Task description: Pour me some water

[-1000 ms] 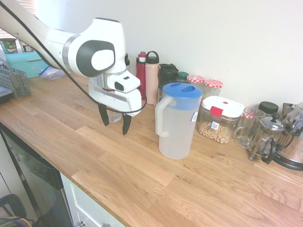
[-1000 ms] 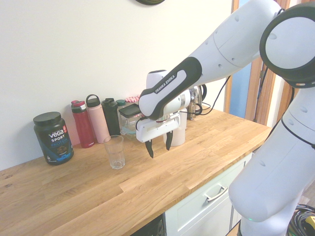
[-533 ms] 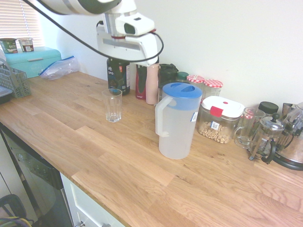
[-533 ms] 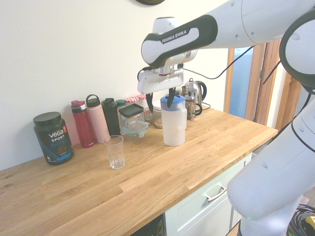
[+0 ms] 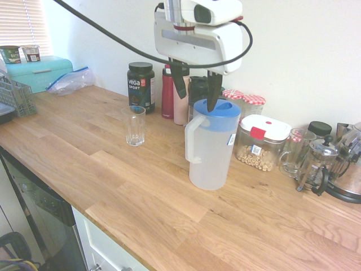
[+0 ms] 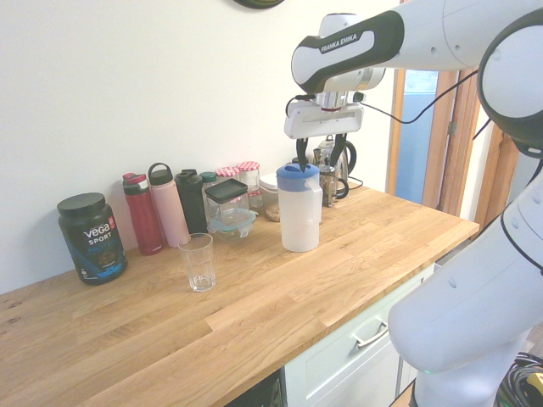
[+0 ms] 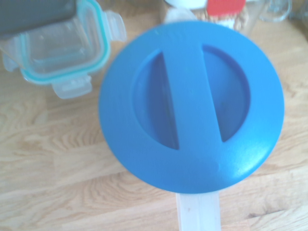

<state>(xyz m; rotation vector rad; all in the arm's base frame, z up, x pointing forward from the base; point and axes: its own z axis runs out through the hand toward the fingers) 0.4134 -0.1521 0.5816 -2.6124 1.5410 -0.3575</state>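
The empty drinking glass [image 5: 134, 125] is seen on the tabletop [image 5: 113, 169] to the left of the pitcher [image 5: 210, 145], well apart from it, and is judged fragile. The pitcher, a stiff translucent plastic vessel with a blue lid [image 7: 191, 105], is likely heavy if filled and is best taken by its side handle [image 5: 190, 141]. The hand [image 5: 196, 90] is held just above the lid, fingers spread and empty.

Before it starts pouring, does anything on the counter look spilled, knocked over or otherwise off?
Nothing stands out. The pitcher stands upright with its blue lid on, the glass is upright and empty, and the wooden counter looks dry.
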